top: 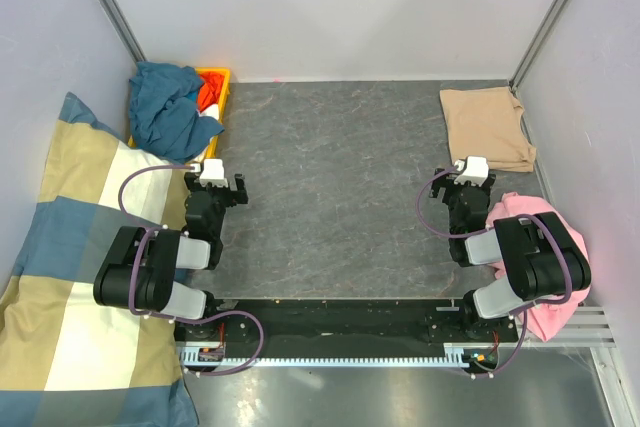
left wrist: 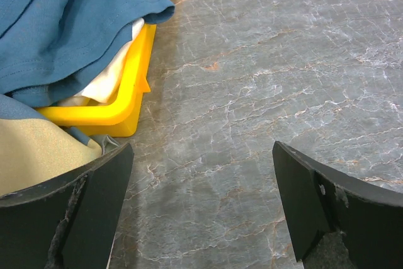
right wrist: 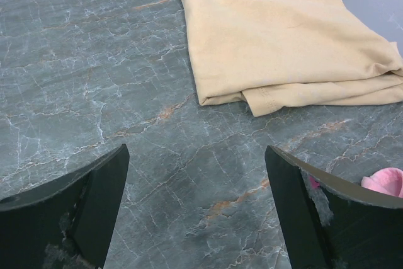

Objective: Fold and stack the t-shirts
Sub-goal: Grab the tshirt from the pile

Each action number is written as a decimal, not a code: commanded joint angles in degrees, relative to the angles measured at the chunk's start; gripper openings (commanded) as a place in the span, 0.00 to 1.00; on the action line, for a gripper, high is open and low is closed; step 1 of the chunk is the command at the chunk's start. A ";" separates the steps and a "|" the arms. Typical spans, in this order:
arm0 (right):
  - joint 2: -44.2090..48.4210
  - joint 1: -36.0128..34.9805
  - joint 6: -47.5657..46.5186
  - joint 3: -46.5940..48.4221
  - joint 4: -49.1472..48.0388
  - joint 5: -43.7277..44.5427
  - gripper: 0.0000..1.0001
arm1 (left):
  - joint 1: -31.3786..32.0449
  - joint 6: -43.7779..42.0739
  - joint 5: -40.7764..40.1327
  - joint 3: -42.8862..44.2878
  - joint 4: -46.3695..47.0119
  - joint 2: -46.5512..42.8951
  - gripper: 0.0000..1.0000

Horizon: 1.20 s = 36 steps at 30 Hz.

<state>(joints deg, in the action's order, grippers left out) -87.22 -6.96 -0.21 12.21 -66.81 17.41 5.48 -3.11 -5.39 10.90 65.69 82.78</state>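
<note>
A dark teal-blue t-shirt (top: 165,107) lies crumpled over a yellow bin (top: 218,75) at the back left; in the left wrist view this t-shirt (left wrist: 63,23) spills over the bin's rim (left wrist: 126,102). A tan t-shirt (top: 487,127) lies folded flat at the back right, also visible in the right wrist view (right wrist: 283,36). My left gripper (top: 217,185) (left wrist: 201,155) is open over bare table, just right of the bin. My right gripper (top: 463,182) (right wrist: 196,155) is open over bare table, short of the tan t-shirt's near edge. Neither holds anything.
A checked blue, cream and tan cushion (top: 70,267) fills the left side. Orange cloth (top: 208,95) and white cloth (left wrist: 110,80) lie in the bin. A pink garment (top: 545,277) is bunched by the right arm's base. Grey walls stand on three sides.
</note>
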 commanded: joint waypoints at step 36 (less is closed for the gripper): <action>25.60 -1.21 20.68 26.90 60.73 11.68 0.98 | -1.43 16.93 -4.64 28.50 -50.37 -19.96 1.00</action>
<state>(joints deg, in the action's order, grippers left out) -63.55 -7.16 13.52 33.21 -24.84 26.33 4.21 9.72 -12.78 24.47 32.77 59.40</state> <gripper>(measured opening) 0.982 0.997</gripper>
